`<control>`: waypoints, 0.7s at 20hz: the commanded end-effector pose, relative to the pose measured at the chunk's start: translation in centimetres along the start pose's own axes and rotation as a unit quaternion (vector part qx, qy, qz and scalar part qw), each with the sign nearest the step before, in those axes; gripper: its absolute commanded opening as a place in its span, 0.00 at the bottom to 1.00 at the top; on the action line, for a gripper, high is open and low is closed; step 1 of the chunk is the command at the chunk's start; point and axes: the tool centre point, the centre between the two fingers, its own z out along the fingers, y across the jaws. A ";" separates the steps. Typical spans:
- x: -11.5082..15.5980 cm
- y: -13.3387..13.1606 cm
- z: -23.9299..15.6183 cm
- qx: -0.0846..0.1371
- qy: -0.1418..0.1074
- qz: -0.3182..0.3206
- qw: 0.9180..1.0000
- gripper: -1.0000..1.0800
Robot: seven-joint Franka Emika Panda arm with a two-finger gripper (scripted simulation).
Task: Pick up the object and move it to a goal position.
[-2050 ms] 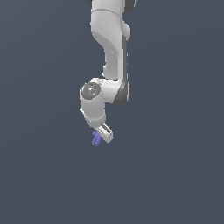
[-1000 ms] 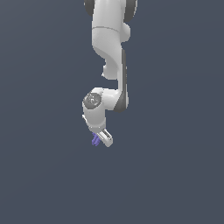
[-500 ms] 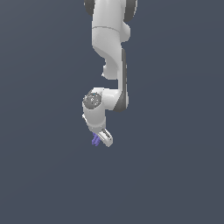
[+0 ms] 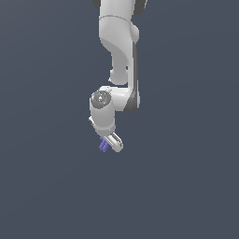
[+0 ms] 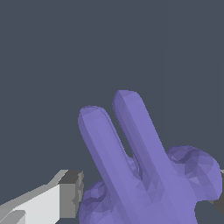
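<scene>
White arm carrying the purple piece toward its goal

The glossy white jointed robot arm hangs over a plain slate-grey table; its white gripper is closed around the small purple-blue, smooth-faceted object of crossed rounded bars. The carry step seems underway; next it needs steady travel to a goal, which is not visible.

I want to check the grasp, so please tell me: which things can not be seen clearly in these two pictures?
- The object in the exterior view: too small for its bars to be counted, and the gripper covers part of it.
- The object in the wrist view: the picture's edge cuts it off.
- The fingertips in the wrist view: one barely enters the frame, so pad contact is unclear.
- A goal position: no marker shows in either view.
</scene>
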 end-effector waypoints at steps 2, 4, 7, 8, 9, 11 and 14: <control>-0.9 -0.2 -2.3 0.000 0.000 0.000 1.000 0.00; -1.5 -0.2 -3.9 0.001 0.000 0.000 1.000 0.00; -2.5 -0.4 -6.7 0.001 0.000 0.000 1.000 0.00; -2.9 -0.4 -7.8 0.001 0.000 0.000 1.000 0.00; -3.3 -0.5 -8.8 0.001 0.000 0.000 1.000 0.00; -4.1 -0.6 -10.9 0.001 0.000 0.000 1.000 0.00; -5.3 -0.8 -14.3 0.000 0.000 0.000 1.000 0.00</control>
